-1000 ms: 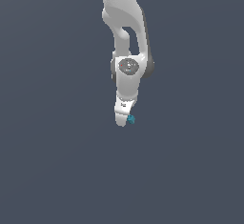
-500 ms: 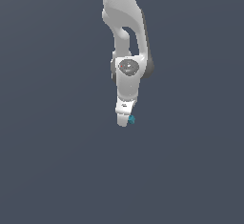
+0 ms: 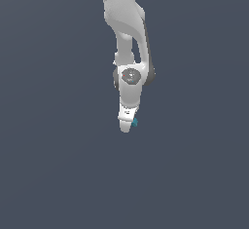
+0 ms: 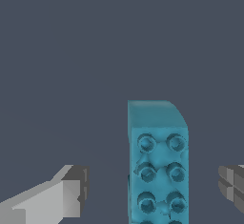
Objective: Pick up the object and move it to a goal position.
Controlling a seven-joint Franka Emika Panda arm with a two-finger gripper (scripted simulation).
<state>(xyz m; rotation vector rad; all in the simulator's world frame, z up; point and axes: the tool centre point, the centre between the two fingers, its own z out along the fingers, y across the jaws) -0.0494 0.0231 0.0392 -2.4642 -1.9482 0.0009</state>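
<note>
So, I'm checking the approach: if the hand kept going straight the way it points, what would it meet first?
Probably the small teal studded block, which sits between the open fingers of the white hand, nearer one finger. How far ahead it lies is unclear.

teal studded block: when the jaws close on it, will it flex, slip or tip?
The teal block looks like a rigid moulded brick, so it probably won't flex. Its flat long sides suit the open gripper; the fingers straddle it. The smooth faces might slip. It looks small beside the gripper, so probably light.
</note>
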